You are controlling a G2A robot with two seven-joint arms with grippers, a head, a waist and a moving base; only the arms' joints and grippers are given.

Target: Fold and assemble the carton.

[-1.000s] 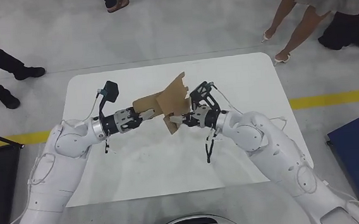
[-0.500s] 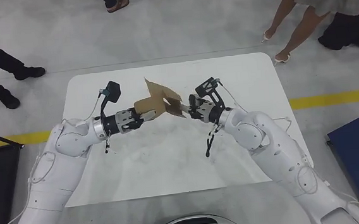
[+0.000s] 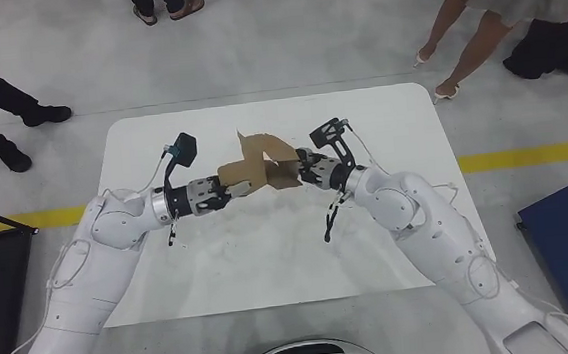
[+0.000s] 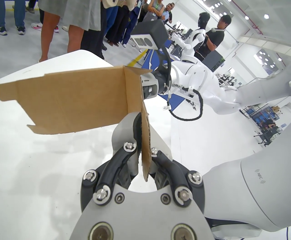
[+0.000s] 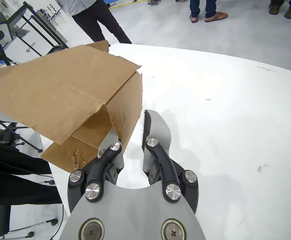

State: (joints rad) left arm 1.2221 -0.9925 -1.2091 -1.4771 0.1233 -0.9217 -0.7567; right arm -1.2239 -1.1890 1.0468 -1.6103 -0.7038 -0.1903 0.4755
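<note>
A brown cardboard carton (image 3: 261, 164), partly unfolded with loose flaps, hangs above the middle of the white table (image 3: 391, 128) between both arms. My left gripper (image 3: 233, 191) is shut on the edge of one carton panel (image 4: 145, 145), and a wide flap (image 4: 75, 100) spreads beyond it. My right gripper (image 3: 301, 169) stands at the carton's opposite end. In the right wrist view the right gripper (image 5: 134, 122) is open: a side flap (image 5: 127, 106) covers one finger, and bare table shows between the flap and the other finger (image 5: 156, 129).
People stand on the floor beyond the table's far edge (image 3: 258, 104). A black cable (image 3: 330, 224) hangs from the right forearm over the table. Bare tabletop stretches in front of and beside the carton (image 3: 221, 262).
The carton has turned between the grippers at about the same height, its flaps still standing up. The right gripper shifted toward the far side along the carton's end. The left gripper kept its hold.
</note>
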